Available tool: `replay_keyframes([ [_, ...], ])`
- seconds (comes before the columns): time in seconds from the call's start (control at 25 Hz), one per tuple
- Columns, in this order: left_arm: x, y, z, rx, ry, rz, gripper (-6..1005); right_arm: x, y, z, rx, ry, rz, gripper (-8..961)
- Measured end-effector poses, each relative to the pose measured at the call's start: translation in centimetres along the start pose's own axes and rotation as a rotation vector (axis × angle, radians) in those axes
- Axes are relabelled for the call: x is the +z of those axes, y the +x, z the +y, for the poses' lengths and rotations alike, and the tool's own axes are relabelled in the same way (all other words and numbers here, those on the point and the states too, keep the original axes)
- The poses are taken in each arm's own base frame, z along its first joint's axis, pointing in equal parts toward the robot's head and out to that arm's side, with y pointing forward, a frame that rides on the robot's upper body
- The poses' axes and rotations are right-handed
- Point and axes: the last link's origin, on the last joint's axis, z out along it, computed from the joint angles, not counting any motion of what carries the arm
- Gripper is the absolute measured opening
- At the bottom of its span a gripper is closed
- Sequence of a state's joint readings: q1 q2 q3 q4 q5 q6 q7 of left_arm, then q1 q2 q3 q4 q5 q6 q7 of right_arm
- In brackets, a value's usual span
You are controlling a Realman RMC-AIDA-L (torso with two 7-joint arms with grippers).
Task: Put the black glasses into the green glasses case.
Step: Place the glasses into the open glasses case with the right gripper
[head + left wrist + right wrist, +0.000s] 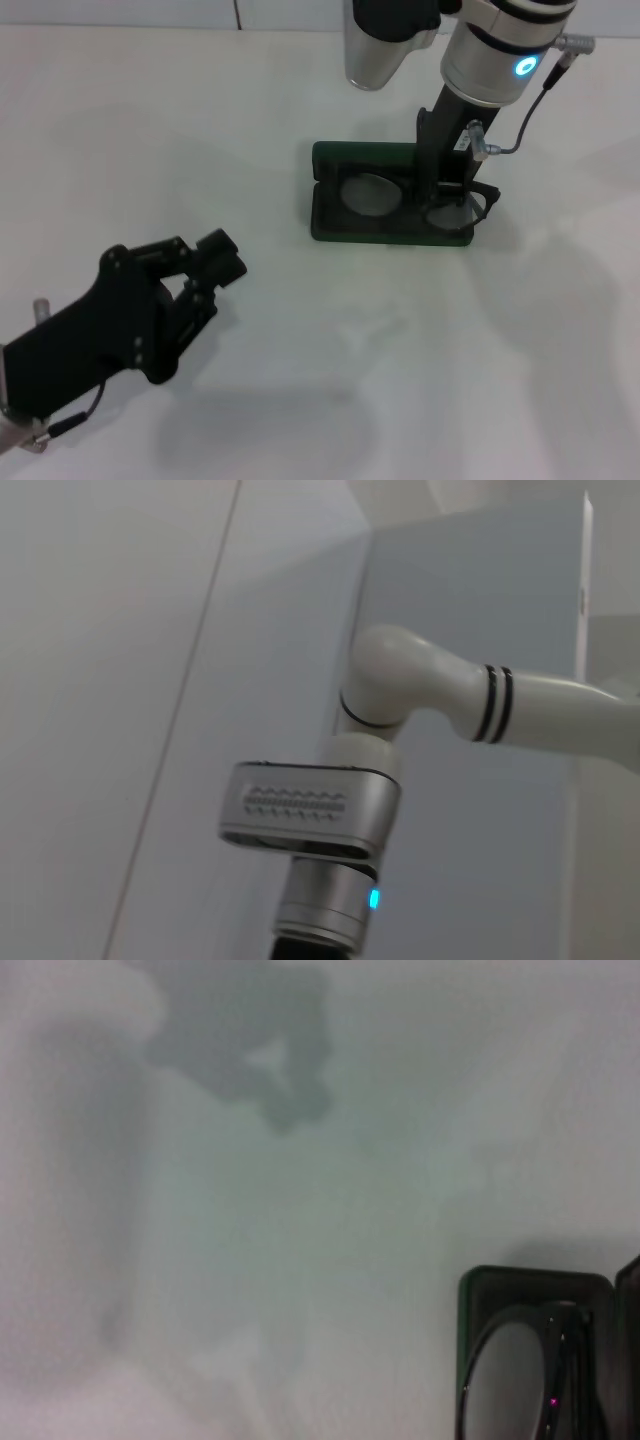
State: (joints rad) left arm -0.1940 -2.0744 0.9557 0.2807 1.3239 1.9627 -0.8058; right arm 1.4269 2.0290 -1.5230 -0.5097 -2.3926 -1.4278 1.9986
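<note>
Progress: near done | black glasses (415,200) at open green glasses case (330,215), one end overhanging | right gripper (440,180) above them, grip unclear | left gripper (205,270) moving, fingers apart | remaining: seat, release.

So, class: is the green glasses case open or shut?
Open: the green glasses case lies with its lid back, and the black glasses are at it, under the right gripper, grip unclear.
</note>
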Motion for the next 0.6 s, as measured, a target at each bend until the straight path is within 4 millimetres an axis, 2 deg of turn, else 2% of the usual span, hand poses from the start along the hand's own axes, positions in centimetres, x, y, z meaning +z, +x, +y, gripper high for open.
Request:
replay_keyframes([
  [0.32, 0.0, -0.6, 0.6, -0.033, -0.037, -0.037, 162, 2.3, 0.5, 0.4, -0.08, 0.039, 0.041, 104],
  [0.6, 0.1, -0.8, 0.8, -0.037, -0.034, -0.032, 162, 2.8, 0.6, 0.0, -0.109, 0.092, 0.039, 105],
])
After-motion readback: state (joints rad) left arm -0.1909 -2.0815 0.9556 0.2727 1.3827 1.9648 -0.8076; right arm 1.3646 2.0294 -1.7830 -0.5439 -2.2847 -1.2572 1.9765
